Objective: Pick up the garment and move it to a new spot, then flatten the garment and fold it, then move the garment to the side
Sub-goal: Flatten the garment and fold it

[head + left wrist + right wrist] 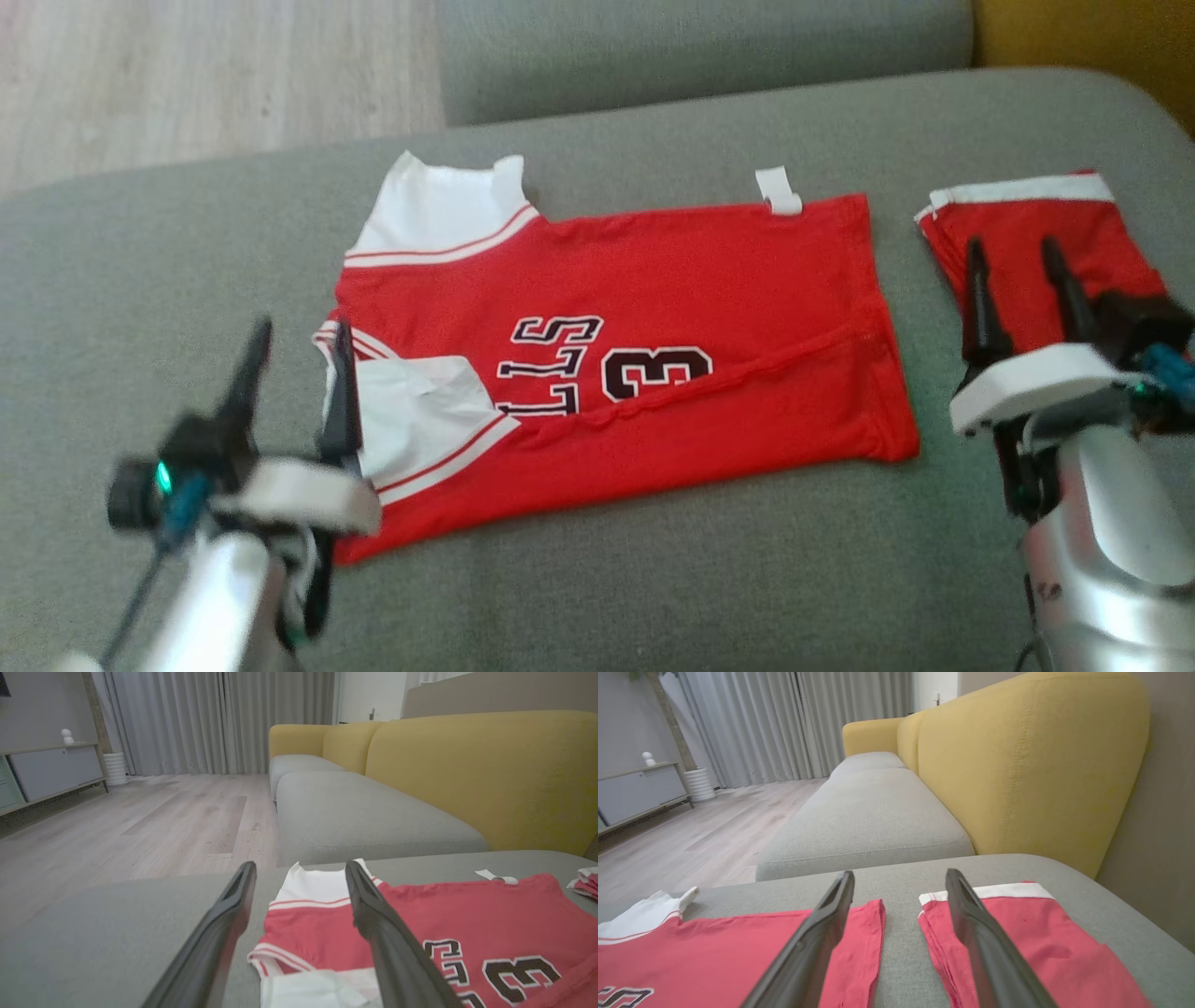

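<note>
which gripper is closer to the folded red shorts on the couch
Right. The right gripper is open at the shorts, one finger over their edge. The left gripper is across the jersey, at its sleeve end, far from them.

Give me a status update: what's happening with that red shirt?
Left gripper open, empty. Right gripper open, empty. Jersey lies part-folded on cushion. Another folded red garment beside it, apart.
</note>
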